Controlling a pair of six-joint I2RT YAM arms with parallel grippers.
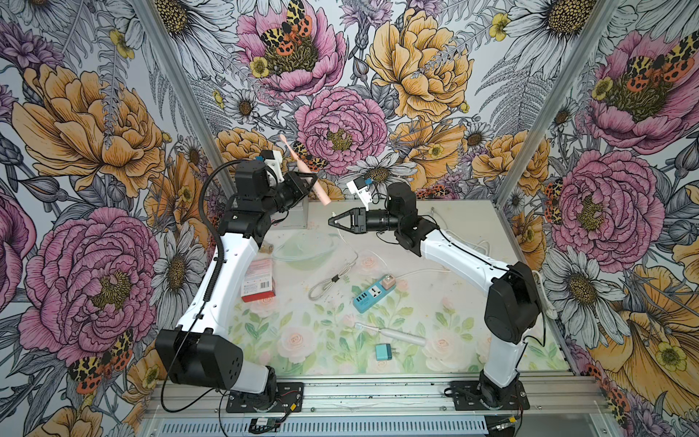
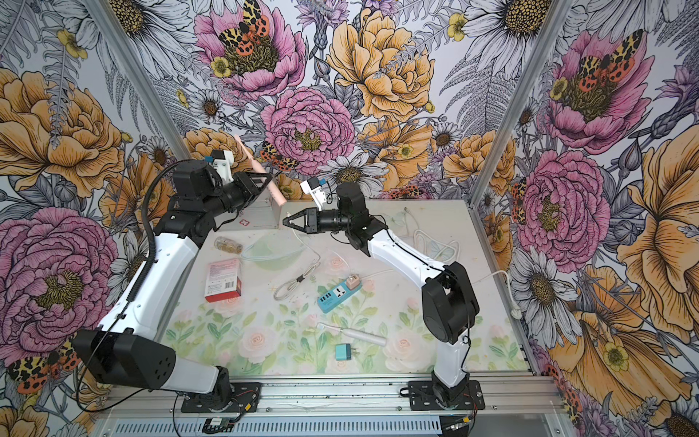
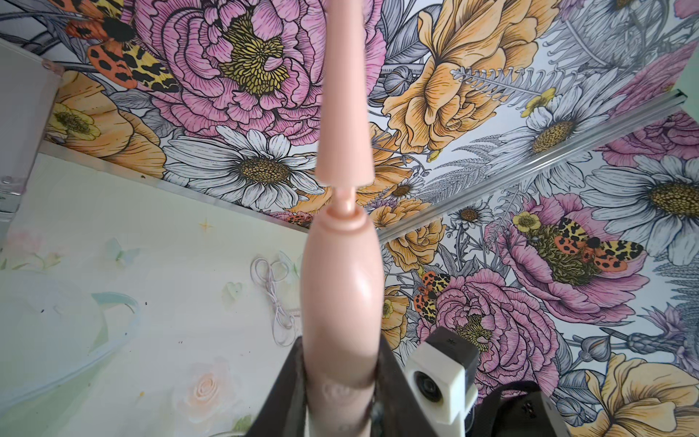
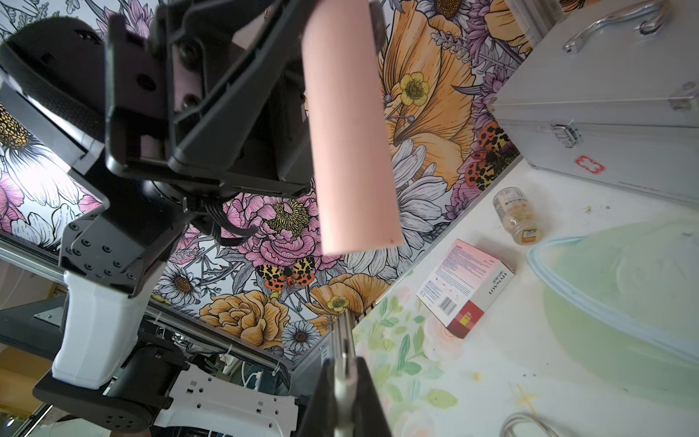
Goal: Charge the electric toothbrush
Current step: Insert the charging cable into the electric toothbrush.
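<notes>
The left hand [image 1: 311,178] grasps the pink toothbrush [image 4: 348,132] aloft, its long axis tilted butt-down toward the nearby right hand [image 1: 333,222], which is clenched on the charging cable [image 1: 332,280] plug.

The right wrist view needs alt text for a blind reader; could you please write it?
The left gripper holds a pink toothbrush, its base near the right gripper, which is shut on a metal cable plug. Beyond, on the table, sit a silver case, pill bottle and carton.

Upper centre, open air parts toothbrush [image 1: 322,195] and right gripper [image 1: 333,221]. Bowl [image 1: 302,261], cable [image 1: 333,282] and strip [image 1: 372,295] clutter the frame's centre.
</notes>
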